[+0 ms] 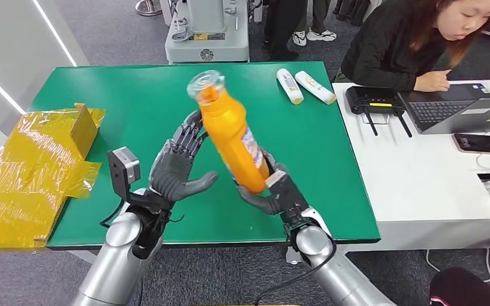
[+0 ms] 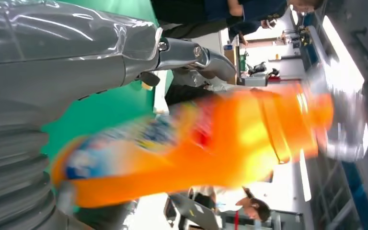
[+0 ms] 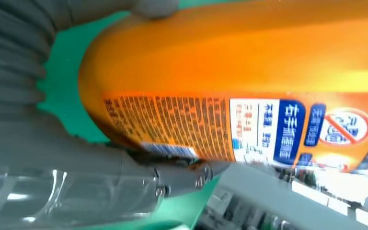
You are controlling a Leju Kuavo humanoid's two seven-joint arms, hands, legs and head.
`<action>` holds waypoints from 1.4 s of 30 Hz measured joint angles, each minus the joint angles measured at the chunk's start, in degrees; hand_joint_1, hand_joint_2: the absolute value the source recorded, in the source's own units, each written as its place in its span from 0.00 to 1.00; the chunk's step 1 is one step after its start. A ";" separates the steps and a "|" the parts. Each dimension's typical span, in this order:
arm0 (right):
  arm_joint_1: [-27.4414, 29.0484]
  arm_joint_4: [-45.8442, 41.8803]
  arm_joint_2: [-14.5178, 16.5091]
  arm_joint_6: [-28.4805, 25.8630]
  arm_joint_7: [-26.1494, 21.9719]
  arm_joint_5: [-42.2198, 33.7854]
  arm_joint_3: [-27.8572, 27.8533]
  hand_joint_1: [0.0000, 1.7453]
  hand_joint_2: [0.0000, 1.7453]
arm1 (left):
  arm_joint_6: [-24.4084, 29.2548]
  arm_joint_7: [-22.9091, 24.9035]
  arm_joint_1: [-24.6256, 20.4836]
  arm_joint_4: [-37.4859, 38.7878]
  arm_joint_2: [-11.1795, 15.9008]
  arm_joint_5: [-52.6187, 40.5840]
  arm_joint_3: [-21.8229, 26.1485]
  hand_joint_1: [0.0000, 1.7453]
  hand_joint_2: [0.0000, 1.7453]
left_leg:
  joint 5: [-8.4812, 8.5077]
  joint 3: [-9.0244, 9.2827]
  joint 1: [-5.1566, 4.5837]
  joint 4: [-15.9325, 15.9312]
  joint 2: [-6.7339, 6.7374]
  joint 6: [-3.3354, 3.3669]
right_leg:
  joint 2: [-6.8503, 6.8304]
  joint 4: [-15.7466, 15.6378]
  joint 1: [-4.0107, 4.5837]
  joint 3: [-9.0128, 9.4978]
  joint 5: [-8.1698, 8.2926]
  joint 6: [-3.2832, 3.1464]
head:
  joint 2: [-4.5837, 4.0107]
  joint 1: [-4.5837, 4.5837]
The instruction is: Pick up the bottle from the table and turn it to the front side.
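The right hand [image 1: 274, 188] grips the base of the orange bottle [image 1: 231, 134], which is held above the green worktop [image 1: 134, 102], tilted, with its clear cap toward the far side. The left hand [image 1: 178, 167] is beside the bottle, holding nothing, fingers spread. 2 white bottles [image 1: 303, 86] lie near the far worktop edge. In the right wrist view, the bottle's printed label [image 3: 249, 127] is visible.
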 joint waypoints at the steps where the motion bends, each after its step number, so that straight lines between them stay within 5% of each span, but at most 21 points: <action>1: -0.88 1.16 0.58 0.41 0.29 0.62 0.43 1.00 1.00 | -0.13 0.15 -0.84 0.59 0.01 -0.05 -0.01 0.00 1.00 | 0.02 0.00 0.00 0.00 -0.02 0.00 | -0.01 0.00 0.00 0.00 0.00 0.00 | 0.01 0.00; 15: -8.85 14.84 5.75 2.93 2.83 9.50 5.25 1.00 1.00 | 2.40 -0.81 -10.55 16.28 0.34 -4.29 -0.25 0.00 1.00 | 0.08 -0.01 -0.01 0.00 -0.03 -0.02 | -0.01 0.05 -0.01 -0.01 0.03 -0.01 | -0.01 0.00; 31: -9.33 17.85 5.81 1.48 4.30 14.86 5.48 1.00 1.00 | 2.11 -0.61 -11.84 24.95 0.09 -4.39 -0.38 0.00 1.00 | 0.08 -0.01 -0.01 0.01 -0.02 -0.02 | 0.00 0.05 -0.01 -0.04 0.04 -0.01 | -0.01 0.00; 35: -9.32 18.04 5.80 0.86 4.62 15.30 5.46 1.00 1.00 | 2.57 -0.99 -11.88 25.23 0.06 -3.87 -0.38 0.82 1.00 | 0.08 -0.01 -0.01 0.01 -0.02 -0.02 | 0.00 0.05 -0.01 -0.04 0.04 -0.01 | -0.01 0.00; 36: -9.32 18.15 5.79 0.68 4.57 15.53 5.43 1.00 1.00 | 2.67 -1.27 -11.87 25.23 0.09 -3.53 -0.38 0.72 1.00 | 0.08 -0.01 -0.01 0.01 -0.02 -0.02 | 0.00 0.05 -0.01 -0.04 0.04 -0.01 | -0.01 0.01; 38: -9.35 18.44 5.76 0.31 4.25 16.06 5.35 1.00 1.00 | 2.68 -1.76 -11.80 25.23 0.14 -2.61 -0.38 0.35 1.00 | 0.08 -0.01 -0.01 0.01 -0.02 -0.02 | 0.00 0.05 -0.01 -0.04 0.04 -0.01 | -0.01 0.00; 40: -9.38 18.81 5.73 -0.11 3.82 16.69 5.32 1.00 1.00 | 2.61 -2.04 -11.60 25.23 0.13 -1.23 -0.38 0.46 1.00 | 0.08 -0.01 -0.01 0.01 -0.01 -0.02 | 0.01 0.05 -0.01 -0.04 0.04 -0.01 | -0.01 -0.01; 42: -9.41 19.17 5.73 -0.63 3.54 17.40 5.32 1.00 1.00 | 2.66 -2.23 -11.29 25.21 0.04 0.61 -0.37 0.83 1.00 | 0.08 -0.01 -0.01 0.01 -0.01 -0.02 | 0.01 0.05 -0.01 -0.05 0.04 -0.01 | -0.01 0.00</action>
